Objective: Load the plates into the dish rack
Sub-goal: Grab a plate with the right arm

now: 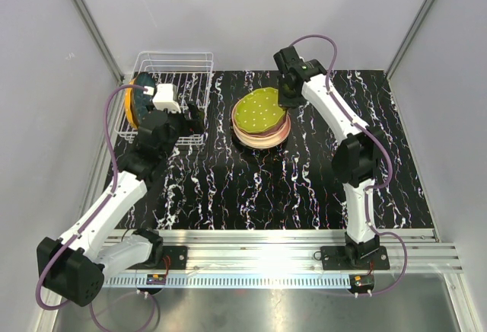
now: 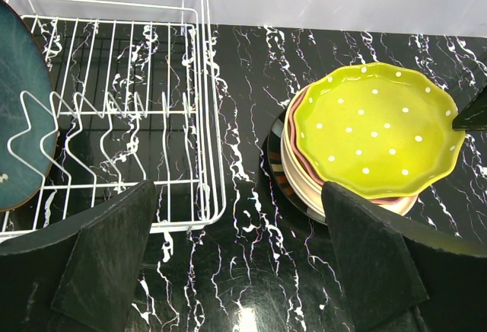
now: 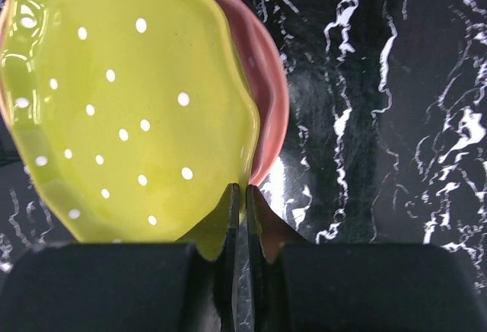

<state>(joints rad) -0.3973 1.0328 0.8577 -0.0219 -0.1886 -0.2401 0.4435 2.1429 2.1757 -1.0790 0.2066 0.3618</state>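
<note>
Right pincer (image 3: 238, 204) is clamped on the rim of the green dotted plate (image 3: 129, 103), topmost of the plate stack (image 1: 262, 138) at mid-worktop (image 1: 304, 187). Left pincer (image 2: 243, 252) stands wide and empty beside the dish rack (image 2: 205, 81), rear left. One teal plate (image 2: 19, 103) stands on edge at the rack's left side.

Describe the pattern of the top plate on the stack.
The top plate is lime green with white dots, clearest in left wrist view.
</note>
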